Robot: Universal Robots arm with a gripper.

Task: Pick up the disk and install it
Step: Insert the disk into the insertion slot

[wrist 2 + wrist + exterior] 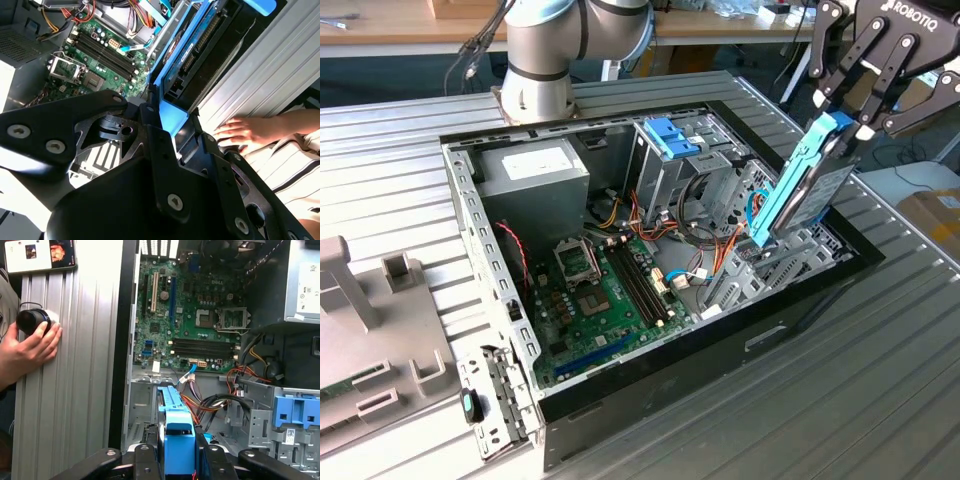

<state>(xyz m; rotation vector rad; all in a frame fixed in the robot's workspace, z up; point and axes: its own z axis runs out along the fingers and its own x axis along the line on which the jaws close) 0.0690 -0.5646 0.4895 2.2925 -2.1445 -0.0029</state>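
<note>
A: Where is the disk?

B: The disk (805, 185) stands steeply tilted at the exterior view's right of the open computer case (700, 350). Its upper end is raised above the rim and its lower end dips inside, among the metal bays.

A: And the gripper?

B: The gripper (842, 120) is clamped on the disk's upper end. In the first wrist view, 1 black finger (144, 460) sits on each side of the light-blue rail (177, 427).

A: What lies in the case?

B: A green motherboard (610, 300) covers the floor, and a grey power supply (535, 170) fills a far corner. A blue latch (672, 137) sits atop the drive cage, apart from the disk.

A: Is anyone nearby?

B: In the first wrist view, a person's hand (27, 347) rests on the ribbed table (85, 390) beside the case. It holds a small round black object (31, 320).
</note>
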